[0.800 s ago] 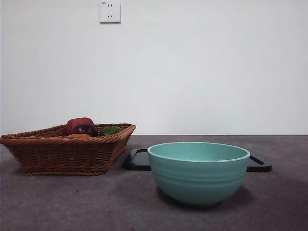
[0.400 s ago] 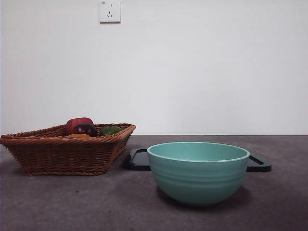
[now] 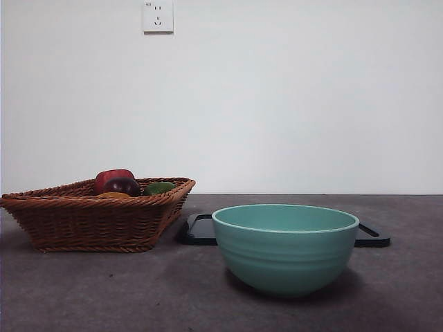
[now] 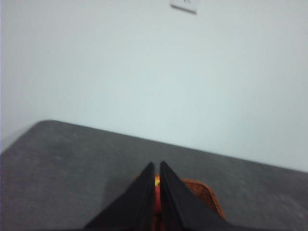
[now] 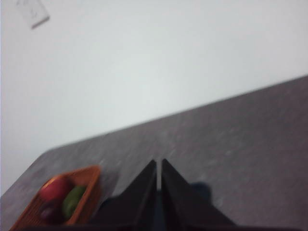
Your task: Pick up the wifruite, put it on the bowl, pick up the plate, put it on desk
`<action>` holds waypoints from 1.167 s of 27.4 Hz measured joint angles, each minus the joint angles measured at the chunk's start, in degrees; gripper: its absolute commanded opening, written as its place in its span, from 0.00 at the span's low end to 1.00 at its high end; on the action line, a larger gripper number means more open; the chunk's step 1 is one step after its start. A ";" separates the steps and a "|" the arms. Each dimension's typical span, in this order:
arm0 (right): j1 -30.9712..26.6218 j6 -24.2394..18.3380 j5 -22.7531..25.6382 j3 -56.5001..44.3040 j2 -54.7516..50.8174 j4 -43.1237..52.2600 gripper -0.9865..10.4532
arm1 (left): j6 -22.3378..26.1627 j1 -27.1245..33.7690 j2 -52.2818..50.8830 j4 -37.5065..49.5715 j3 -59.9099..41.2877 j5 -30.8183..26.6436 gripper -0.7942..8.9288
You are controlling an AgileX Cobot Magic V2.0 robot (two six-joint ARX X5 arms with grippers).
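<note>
The wifruite [image 3: 114, 195] is the green fruit in the wicker basket [image 3: 97, 225] at the left, partly hidden by the rim. The teal bowl [image 3: 285, 249] stands near the front of the desk [image 3: 138, 290], and nothing shows above its rim. A flat black plate [image 3: 199, 231] lies on the desk right behind the bowl. Neither gripper appears in the front view. My left gripper [image 4: 157, 167] is shut and is held high, short of the basket [image 4: 204, 194]. My right gripper [image 5: 159, 163] is shut too, high over the desk [image 5: 250, 139].
The basket also holds a red fruit [image 3: 113, 176], a dark purple fruit [image 3: 122, 186] and a small orange-brown piece. In the right wrist view the same basket [image 5: 89, 185] sits off to the side. A wall with a socket [image 3: 158, 16] stands behind the desk.
</note>
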 measured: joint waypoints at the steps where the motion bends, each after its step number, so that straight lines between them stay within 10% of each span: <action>1: 0.00 0.00 -0.94 1.66 1.44 -1.11 0.09 | 0.00 -0.24 1.42 -1.16 1.70 0.55 0.10; 11: 1.38 -4.63 -9.79 21.27 15.28 -15.02 0.09 | 0.20 -1.97 15.17 -12.00 19.45 7.21 0.10; 32: 12.94 -29.22 -17.25 36.33 25.99 -38.58 0.09 | 12.37 -12.04 27.74 -27.19 32.33 22.38 0.10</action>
